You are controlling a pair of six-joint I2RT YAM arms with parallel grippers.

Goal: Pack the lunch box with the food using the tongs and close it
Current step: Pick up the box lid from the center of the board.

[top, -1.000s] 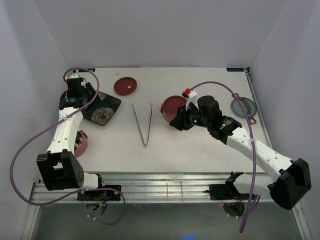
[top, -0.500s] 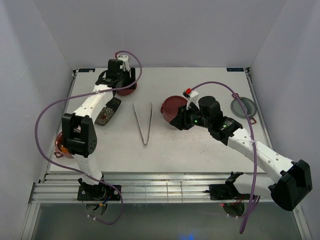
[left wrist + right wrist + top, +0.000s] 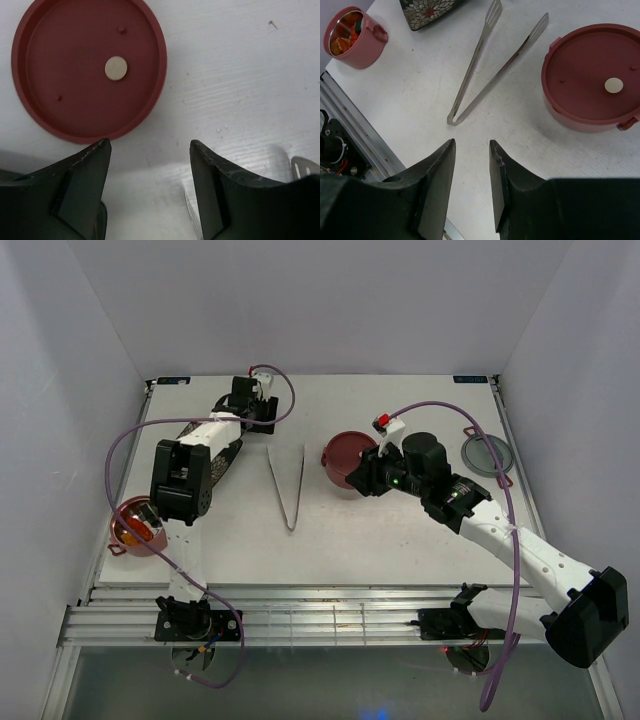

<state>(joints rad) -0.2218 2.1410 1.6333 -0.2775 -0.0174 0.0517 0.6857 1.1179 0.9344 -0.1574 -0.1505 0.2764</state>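
The silver tongs [image 3: 287,485] lie in a V on the table's middle, also in the right wrist view [image 3: 490,65]. One lunch box tier [image 3: 340,453], closed by a dark-red lid [image 3: 592,75], stands just right of them. My right gripper [image 3: 472,142] hovers beside it, open and empty, near the tongs' joined end. A second tier [image 3: 133,525] at the front left holds orange food [image 3: 345,32]. My left gripper [image 3: 150,145] is open above bare table, next to a loose red lid [image 3: 89,70] at the back.
A dark floral plate [image 3: 222,455] lies partly under the left arm. A grey round lid [image 3: 487,453] rests at the right. A metal rail [image 3: 320,615] runs along the near edge. White walls close in three sides.
The left arm swung from the far left, over the plate, to the loose red lid at the back, uncovering the tier with food. The right arm barely moved.
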